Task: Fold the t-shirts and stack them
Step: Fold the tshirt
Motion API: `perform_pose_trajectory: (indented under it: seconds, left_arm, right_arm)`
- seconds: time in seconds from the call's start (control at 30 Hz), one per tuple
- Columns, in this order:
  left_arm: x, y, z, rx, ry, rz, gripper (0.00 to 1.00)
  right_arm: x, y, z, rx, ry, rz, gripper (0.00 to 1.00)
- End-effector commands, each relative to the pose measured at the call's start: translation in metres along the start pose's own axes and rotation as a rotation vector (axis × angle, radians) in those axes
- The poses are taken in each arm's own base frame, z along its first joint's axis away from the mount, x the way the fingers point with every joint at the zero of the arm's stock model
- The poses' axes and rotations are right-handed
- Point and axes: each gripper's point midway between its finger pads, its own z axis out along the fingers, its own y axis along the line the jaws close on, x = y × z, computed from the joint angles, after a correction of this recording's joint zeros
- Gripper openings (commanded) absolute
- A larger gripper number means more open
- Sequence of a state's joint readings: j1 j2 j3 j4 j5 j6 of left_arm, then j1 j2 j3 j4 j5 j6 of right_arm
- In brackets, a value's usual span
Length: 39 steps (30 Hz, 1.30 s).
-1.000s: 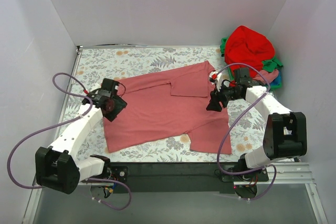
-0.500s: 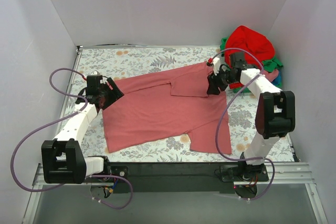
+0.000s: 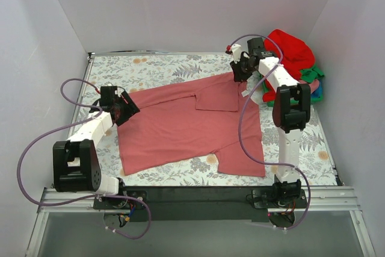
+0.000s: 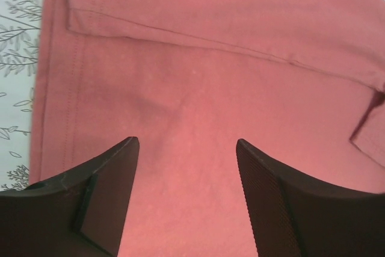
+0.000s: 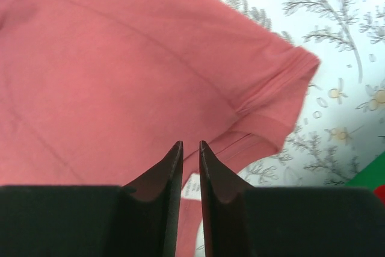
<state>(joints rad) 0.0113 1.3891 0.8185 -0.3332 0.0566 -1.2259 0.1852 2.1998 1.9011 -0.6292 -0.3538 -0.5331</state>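
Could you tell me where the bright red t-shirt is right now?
The bright red t-shirt lies heaped in the table's far right corner in the top view, just right of the right gripper.

Leaf-and-flower printed table cover (image 3: 162,67) between plain white walls (image 3: 192,10), black rail (image 3: 198,197) along near edge.

The top camera looks down from high behind the near edge, taking in the whole worktop (image 3: 156,67) and the spread rose-pink t-shirt (image 3: 180,127). The wrist cameras sit close over that shirt. The left looks past the left gripper (image 4: 186,145) at a hemmed edge, the right past the right gripper (image 5: 190,145) at what seems a sleeve.
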Motion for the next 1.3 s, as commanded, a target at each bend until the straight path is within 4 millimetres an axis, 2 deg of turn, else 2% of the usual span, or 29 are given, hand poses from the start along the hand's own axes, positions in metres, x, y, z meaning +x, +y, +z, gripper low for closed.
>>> perform_pose_trajectory:
  seconds: [0.0, 0.03, 0.1, 0.13, 0.37, 0.47, 0.73, 0.8, 0.87, 1.03, 1.13, 1.2, 1.27]
  left_arm:
    - [-0.024, 0.004, 0.008, -0.006, -0.037, -0.06, 0.62]
    - [-0.022, 0.006, 0.014, -0.009, -0.018, -0.075, 0.61]
    - [-0.026, 0.005, 0.02, 0.003, -0.003, -0.092, 0.59]
    - [-0.022, 0.008, 0.026, -0.004, 0.019, -0.1, 0.58]
    - [-0.021, 0.002, 0.035, 0.02, 0.058, -0.121, 0.55]
    - [-0.023, 0.003, 0.035, 0.012, 0.051, -0.122, 0.55]
    - [-0.052, -0.008, 0.028, 0.017, -0.003, -0.099, 0.55]
    - [-0.061, -0.012, 0.026, 0.023, -0.019, -0.097, 0.55]
    - [-0.062, -0.011, 0.029, 0.016, -0.015, -0.096, 0.55]
    - [-0.066, -0.014, 0.034, 0.033, 0.003, -0.103, 0.55]
    - [-0.06, -0.029, 0.027, 0.126, 0.031, -0.094, 0.57]
    - [-0.06, -0.039, 0.014, 0.178, 0.021, -0.089, 0.6]
    - [-0.047, -0.043, 0.006, 0.227, 0.05, -0.088, 0.66]
  right_arm:
    - [-0.008, -0.024, 0.003, 0.09, 0.013, 0.038, 0.22]
    - [-0.002, -0.026, 0.013, 0.086, 0.031, 0.045, 0.21]
    - [-0.004, -0.031, 0.019, 0.1, 0.034, 0.039, 0.21]
    - [0.002, -0.033, 0.026, 0.096, 0.048, 0.04, 0.21]
    - [0.017, -0.032, 0.05, 0.103, 0.107, -0.001, 0.2]
    - [0.02, -0.037, 0.056, 0.128, 0.125, -0.007, 0.19]
    - [0.026, -0.06, 0.069, 0.211, 0.163, -0.016, 0.18]
    - [0.022, -0.067, 0.069, 0.242, 0.163, -0.022, 0.18]
    - [0.023, -0.073, 0.072, 0.259, 0.167, -0.022, 0.18]
    - [0.007, -0.095, 0.07, 0.347, 0.142, -0.046, 0.19]
    - [-0.001, -0.1, 0.069, 0.371, 0.116, -0.056, 0.2]
    - [-0.006, -0.1, 0.067, 0.374, 0.104, -0.06, 0.2]
    - [-0.013, -0.096, 0.059, 0.36, 0.08, -0.062, 0.21]
